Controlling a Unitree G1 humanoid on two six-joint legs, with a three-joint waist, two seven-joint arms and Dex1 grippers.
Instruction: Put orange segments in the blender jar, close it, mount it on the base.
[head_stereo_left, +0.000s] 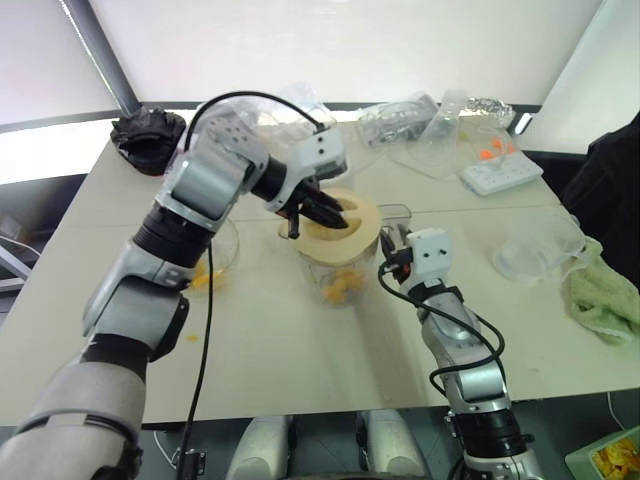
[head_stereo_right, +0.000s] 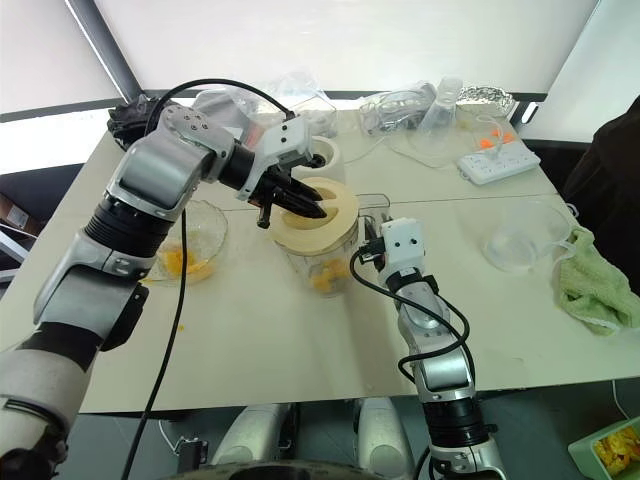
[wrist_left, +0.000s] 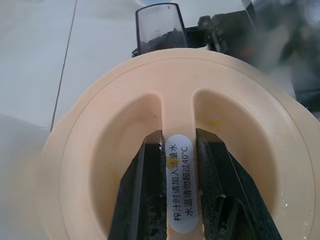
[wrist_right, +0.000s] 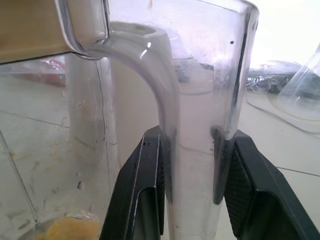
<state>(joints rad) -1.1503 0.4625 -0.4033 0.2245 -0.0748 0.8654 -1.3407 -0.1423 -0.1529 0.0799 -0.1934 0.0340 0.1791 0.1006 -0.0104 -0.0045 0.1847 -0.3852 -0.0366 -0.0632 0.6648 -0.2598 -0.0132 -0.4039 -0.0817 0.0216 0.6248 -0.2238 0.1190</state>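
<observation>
Nearest the camera, the right gripper (wrist_right: 192, 170) clamps the blender jar's handle (wrist_right: 165, 100), steadying the upright blender jar (head_stereo_right: 325, 262) mid-table; directly above, the left gripper (wrist_left: 181, 190) pinches the lid's central rib (wrist_left: 177, 115), with the lid (head_stereo_left: 338, 222) resting tilted on the rim, orange segments (head_stereo_left: 340, 288) inside

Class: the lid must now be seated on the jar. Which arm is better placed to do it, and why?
Left. The left gripper already pinches the lid's centre ridge atop the jar, while the right gripper is busy clamping the jar's handle, steadying it.
</observation>
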